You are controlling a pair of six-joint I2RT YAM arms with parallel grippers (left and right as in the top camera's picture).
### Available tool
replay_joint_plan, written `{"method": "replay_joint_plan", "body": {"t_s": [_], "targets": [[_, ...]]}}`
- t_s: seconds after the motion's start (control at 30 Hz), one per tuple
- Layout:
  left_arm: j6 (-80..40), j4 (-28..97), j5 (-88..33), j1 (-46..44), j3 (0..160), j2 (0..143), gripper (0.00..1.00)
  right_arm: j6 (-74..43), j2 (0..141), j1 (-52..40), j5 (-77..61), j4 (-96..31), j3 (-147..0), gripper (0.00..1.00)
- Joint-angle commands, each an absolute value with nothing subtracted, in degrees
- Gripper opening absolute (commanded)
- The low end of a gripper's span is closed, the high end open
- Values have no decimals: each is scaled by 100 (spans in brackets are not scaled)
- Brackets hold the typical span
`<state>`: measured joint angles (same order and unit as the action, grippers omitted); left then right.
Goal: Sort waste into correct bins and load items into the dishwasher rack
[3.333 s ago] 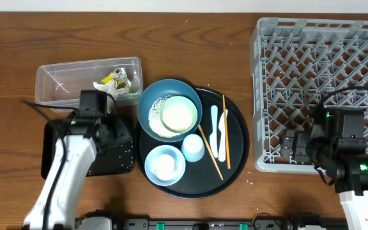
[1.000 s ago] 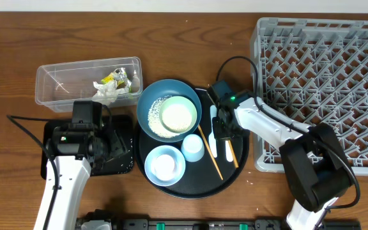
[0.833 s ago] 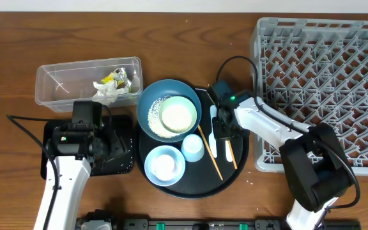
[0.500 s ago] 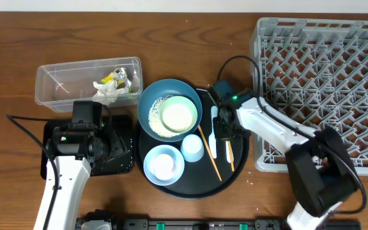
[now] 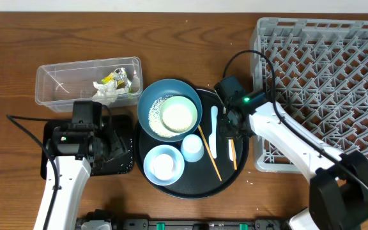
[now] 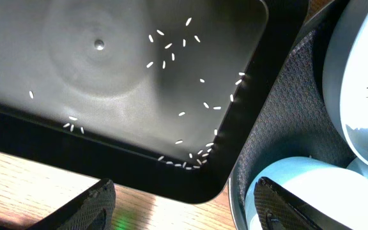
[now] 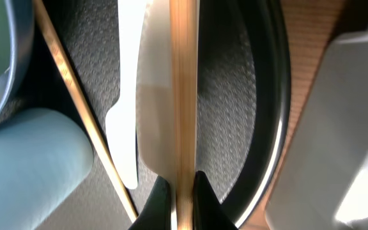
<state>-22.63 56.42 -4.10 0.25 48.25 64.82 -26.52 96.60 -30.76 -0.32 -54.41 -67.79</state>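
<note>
Centrally in the right wrist view, one chopstick (image 7: 183, 96) runs straight up the frame, and the right gripper (image 7: 183, 191) has its fingers closed tight on it at the bottom edge. From overhead, that chopstick (image 5: 232, 154) sticks out below the gripper (image 5: 230, 128) over the right part of the round tray (image 5: 235, 177); I cannot tell whether it is lifted off the tray. Just left of it lies a knife (image 5: 213, 131), and further left the second chopstick (image 5: 209, 153) slants across the tray beside the cup (image 5: 193, 147).

At the tray's upper left sits the dark blue bowl (image 5: 145, 102), with the pale green bowl (image 5: 178, 115) and rice (image 5: 156, 115) inside it. Below it stands the light blue bowl (image 5: 165, 164).

The rack (image 5: 324, 76) fills the right side of the frame. At upper left, the tub (image 5: 59, 83) holds napkins (image 5: 107, 94) and the wrapper (image 5: 115, 78).

At lower left, the left gripper (image 6: 183, 191) hangs partly open and empty above a corner of the flat tray (image 6: 107, 76), where grains (image 6: 190, 155) are scattered, many along its edge.
</note>
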Motion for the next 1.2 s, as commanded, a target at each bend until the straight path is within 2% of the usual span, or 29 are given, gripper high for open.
{"method": "replay_joint_plan", "body": {"t_s": [0.0, 0.23, 0.57, 0.83, 1.17], "targets": [[-2272, 5649, -338, 21, 4930, 6473, 71, -2530, 9343, -2873, -67, -5544, -6897, 1], [-2274, 5649, -340, 21, 4930, 6473, 71, -2281, 9126, -2611, -115, -5867, -6967, 1], [-2272, 5649, -340, 21, 4930, 6473, 71, -1494, 9096, -1706, -193, -6860, -7964, 1], [-2272, 5647, -338, 21, 4930, 6473, 71, -950, 9166, -923, -191, -6718, -8012, 1], [-2272, 5636, -338, 21, 4930, 6473, 72, -569, 9627, -827, 69, -6512, -7898, 2]]}}
